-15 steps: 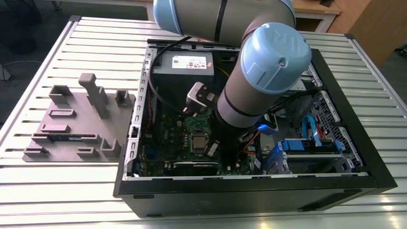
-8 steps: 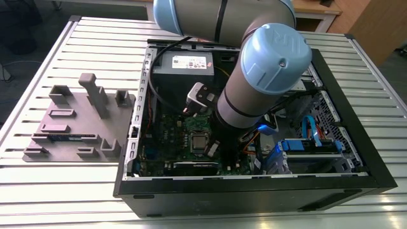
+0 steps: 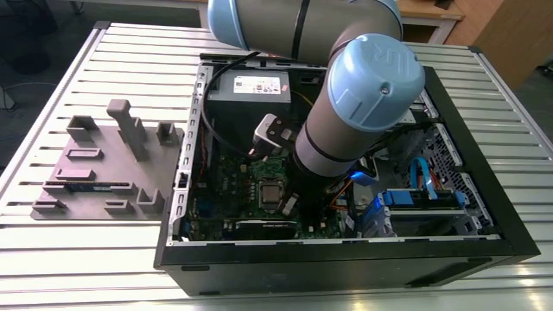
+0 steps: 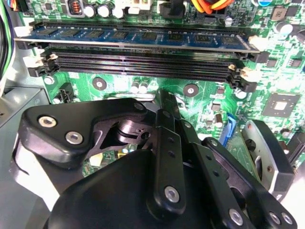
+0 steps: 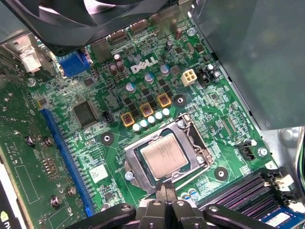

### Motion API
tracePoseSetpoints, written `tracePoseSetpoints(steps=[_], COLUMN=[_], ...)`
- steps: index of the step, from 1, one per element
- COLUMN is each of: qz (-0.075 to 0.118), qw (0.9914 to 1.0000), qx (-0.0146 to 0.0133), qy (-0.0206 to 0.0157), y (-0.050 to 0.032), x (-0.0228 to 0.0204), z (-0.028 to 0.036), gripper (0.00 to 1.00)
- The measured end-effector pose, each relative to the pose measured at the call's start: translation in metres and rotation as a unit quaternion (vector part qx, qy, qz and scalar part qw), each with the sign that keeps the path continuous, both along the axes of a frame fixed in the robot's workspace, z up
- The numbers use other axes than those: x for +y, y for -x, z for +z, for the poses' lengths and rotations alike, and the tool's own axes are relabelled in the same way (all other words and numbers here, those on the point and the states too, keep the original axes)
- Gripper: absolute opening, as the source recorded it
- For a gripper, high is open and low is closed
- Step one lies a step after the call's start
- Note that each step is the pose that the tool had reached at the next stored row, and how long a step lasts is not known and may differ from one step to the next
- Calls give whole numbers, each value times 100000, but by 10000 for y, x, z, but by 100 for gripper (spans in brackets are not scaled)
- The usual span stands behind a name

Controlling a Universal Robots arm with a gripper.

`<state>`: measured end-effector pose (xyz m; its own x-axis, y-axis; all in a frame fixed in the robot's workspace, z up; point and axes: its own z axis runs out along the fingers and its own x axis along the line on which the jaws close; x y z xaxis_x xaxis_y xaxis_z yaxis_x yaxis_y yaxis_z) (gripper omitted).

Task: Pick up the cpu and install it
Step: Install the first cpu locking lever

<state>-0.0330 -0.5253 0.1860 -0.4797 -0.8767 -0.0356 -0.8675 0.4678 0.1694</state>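
In the exterior view, an open computer case [image 3: 346,246] is seen lying on a slatted metal table [image 3: 103,259], and the arm [image 3: 363,103] is reached down into the case over the green motherboard [image 3: 233,188]. The cpu [image 5: 164,156] is seen seated flat inside the metal-framed socket [image 5: 167,157] of the board, just below the centre of the first wrist view; in the exterior view it appears as a small silver square [image 3: 270,192] slightly left of the frame's centre. The gripper [image 5: 167,190] is placed just beside the socket, its tips shown at the lower middle of the first wrist view, at the socket frame's near edge. The fingers [image 5: 163,192] are drawn close together with only a thin gap between them, and nothing is seen pinched there; contact with the frame cannot be told. In the second wrist view, the gripper's black linkage [image 4: 167,162] occupies the lower half, while a blue memory module [image 4: 138,38] and dark memory slots [image 4: 143,67] run across the upper part. On the table at the exterior view's left, a grey parts holder [image 3: 103,168] is set apart from the case.
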Motion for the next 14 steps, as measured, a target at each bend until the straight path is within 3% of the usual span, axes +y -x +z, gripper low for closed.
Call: tracePoseSetpoints(steps=[14], qz=[1], qw=[100000], qx=[-28], qy=[-168], y=[0], x=[0], z=[10], gripper=[11])
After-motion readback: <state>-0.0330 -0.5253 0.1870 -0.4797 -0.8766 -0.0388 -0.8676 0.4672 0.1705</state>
